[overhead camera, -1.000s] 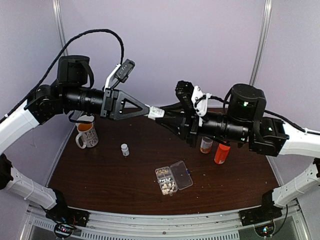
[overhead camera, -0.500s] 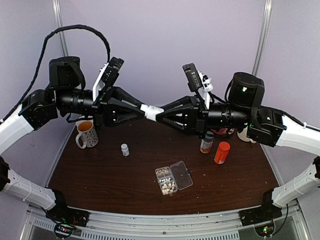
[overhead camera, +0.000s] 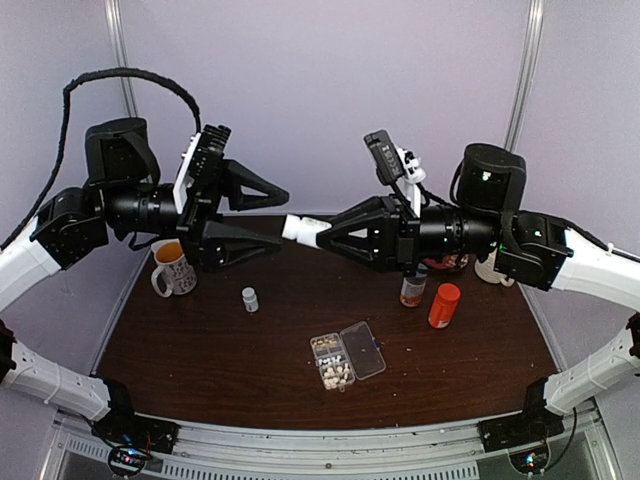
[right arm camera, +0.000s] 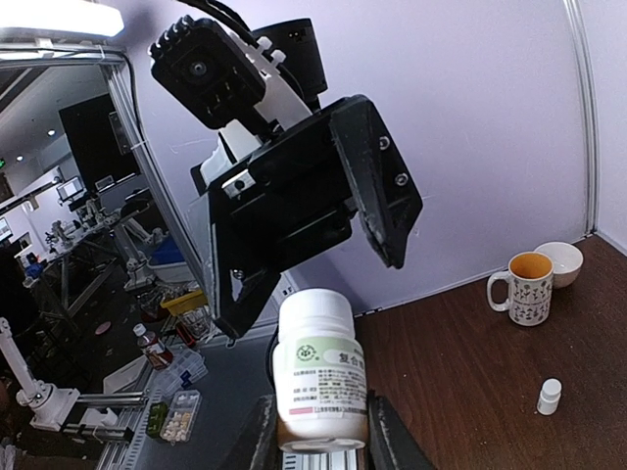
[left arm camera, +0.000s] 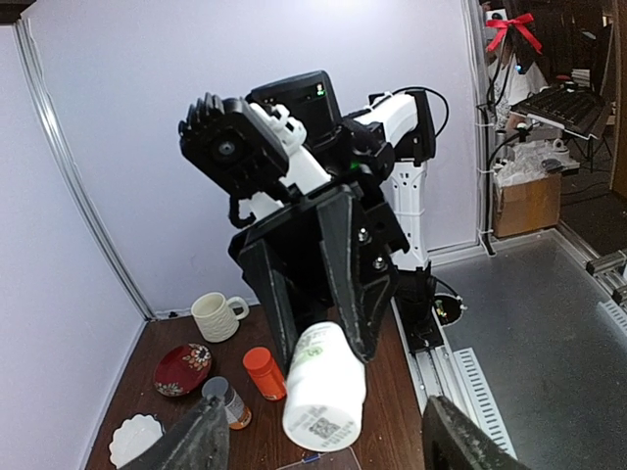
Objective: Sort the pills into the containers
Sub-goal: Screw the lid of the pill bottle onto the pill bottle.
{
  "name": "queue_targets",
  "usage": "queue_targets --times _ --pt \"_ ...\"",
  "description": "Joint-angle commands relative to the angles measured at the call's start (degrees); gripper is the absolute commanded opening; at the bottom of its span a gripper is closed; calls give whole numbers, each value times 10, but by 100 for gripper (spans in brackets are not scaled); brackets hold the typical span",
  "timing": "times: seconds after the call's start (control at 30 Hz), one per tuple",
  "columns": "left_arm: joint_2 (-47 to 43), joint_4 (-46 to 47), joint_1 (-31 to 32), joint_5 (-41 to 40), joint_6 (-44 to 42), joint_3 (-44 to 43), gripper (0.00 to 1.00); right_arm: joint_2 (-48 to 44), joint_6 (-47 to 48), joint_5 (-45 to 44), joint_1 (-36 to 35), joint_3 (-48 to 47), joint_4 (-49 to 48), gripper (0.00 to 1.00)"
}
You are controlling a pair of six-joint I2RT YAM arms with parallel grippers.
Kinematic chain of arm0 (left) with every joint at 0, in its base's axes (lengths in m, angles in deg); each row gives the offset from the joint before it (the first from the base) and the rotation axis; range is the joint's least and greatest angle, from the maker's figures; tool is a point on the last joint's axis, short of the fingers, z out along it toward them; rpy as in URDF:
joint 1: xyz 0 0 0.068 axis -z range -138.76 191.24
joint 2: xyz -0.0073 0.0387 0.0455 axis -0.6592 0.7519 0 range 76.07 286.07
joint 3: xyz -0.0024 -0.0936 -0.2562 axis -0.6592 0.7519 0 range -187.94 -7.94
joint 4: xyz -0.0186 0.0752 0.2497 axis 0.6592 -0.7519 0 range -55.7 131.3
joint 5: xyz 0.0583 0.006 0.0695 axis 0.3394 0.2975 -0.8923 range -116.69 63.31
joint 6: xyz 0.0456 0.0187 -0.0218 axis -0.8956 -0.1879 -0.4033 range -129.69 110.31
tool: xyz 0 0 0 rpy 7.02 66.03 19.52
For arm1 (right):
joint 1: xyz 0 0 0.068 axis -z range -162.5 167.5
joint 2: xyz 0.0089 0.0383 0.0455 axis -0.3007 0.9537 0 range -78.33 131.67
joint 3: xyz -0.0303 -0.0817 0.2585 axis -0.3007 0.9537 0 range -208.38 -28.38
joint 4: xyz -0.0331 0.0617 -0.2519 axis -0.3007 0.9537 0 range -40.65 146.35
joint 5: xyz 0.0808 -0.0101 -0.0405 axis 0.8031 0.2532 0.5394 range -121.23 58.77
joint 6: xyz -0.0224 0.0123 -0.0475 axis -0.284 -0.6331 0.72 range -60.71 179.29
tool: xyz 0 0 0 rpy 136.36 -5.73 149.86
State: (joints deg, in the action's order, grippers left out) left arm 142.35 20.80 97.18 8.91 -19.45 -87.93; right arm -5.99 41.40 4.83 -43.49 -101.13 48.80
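Top external: left hand (overhead camera: 278,222) now spread, released white bottle (overhead camera: 302,229); right hand (overhead camera: 325,235) still pinching it.

The left arm (overhead camera: 135,210) and right arm (overhead camera: 480,232) pair white outer links with bulky black joint housings, a braided black cable (overhead camera: 110,74) arching over the left, small green lights (overhead camera: 487,179) on the right, and black wedge-shaped fingers (overhead camera: 250,187) dotted with screws.
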Motion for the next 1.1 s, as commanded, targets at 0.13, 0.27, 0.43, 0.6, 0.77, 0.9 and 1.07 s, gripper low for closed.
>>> queue_targets --times 0.13,0.27,0.43,0.6,0.77,0.9,1.07 --pt "0 45 0 14 -7 7 66 -12 45 -4 2 -3 26 0" --pt "7 44 0 16 -2 5 67 -9 46 0 3 -5 14 0" --pt "9 42 0 21 0 6 65 -8 49 -5 3 -10 11 0" --pt "6 42 1 31 -15 14 46 -5 45 -3 3 -12 7 0" --pt "3 42 2 33 -24 20 46 -4 42 -3 3 -14 7 0" --pt "2 42 4 35 -26 24 47 -3 41 -1 3 -14 7 0" --pt "-1 41 4 31 -31 26 30 -2 41 -4 3 -15 7 0"
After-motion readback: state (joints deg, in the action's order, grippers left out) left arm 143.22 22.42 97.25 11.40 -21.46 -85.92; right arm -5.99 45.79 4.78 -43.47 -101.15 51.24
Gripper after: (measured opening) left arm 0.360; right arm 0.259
